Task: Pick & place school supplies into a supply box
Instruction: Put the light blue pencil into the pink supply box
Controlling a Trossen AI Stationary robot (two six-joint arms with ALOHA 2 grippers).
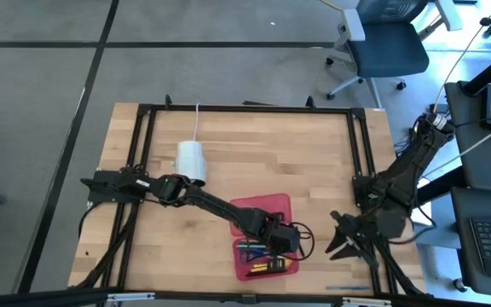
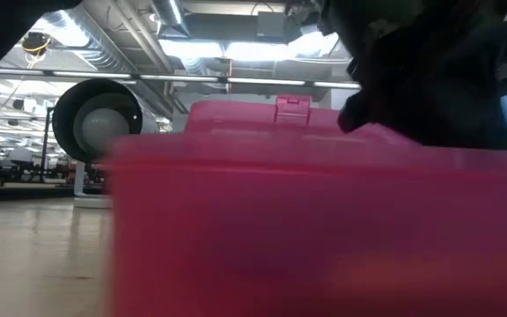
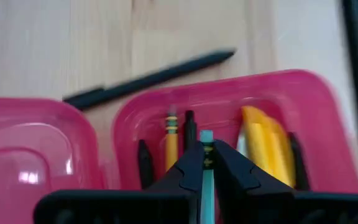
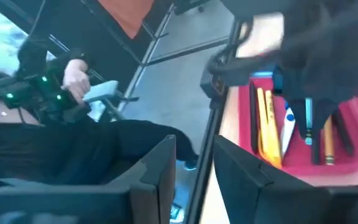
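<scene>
Pencil [image 3: 206,163], thin teal wood, pinched between left gripper [image 3: 206,168] fingertips above flat red translucent plastic supply box [image 3: 316,93]. Light, stiff, smooth: best gripped mid-shaft. Right gripper [image 1: 344,241] parted beside box.

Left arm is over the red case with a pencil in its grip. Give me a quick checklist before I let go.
1. Left gripper shut on the thin teal pencil: ok.
2. Gripper over the open tray of the red translucent plastic pencil case, not its lid: ok.
3. Room among the yellow pencil and black pens already inside: ok.
4. Pencil's height above the tray: cannot tell.
5. Right gripper moving but clear at the table's right side: ok.
6. Black pen left on the wooden table: not ok, still out.
</scene>
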